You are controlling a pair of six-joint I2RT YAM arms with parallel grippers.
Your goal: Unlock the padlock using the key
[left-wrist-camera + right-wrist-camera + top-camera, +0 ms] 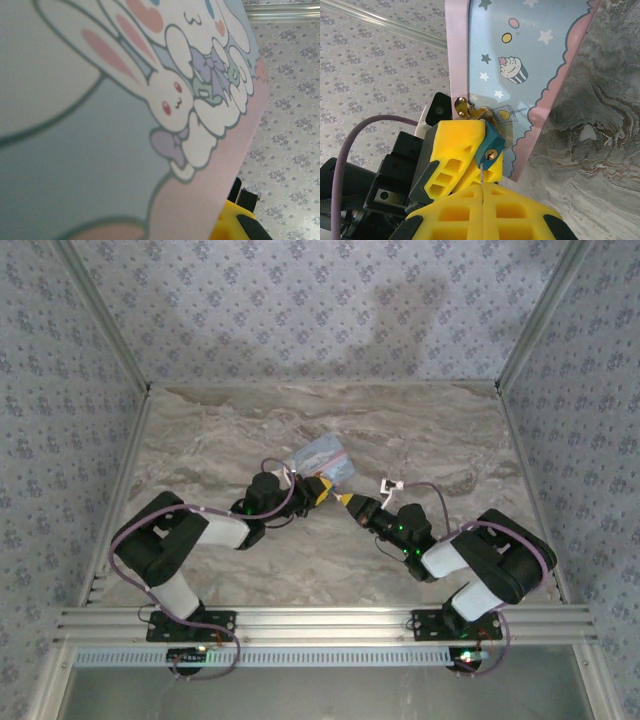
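Right gripper (482, 196) is pinching the key (482, 174) with its blade just short of the keyhole of the teal padlock (490, 142), which the left gripper (320, 491) is clamping at the clasp of the diary (525, 45); it isn't inserted yet, so pushing home and twisting is coming next.

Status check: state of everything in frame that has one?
Small teal padlock: hanging on brass clasp, shackle looks closed.
Thin silver key: tip at the padlock, not inserted yet.
Pastel cartoon-print box: shut.
Left hand: shut on the padlock.
Right hand: shut on the key.
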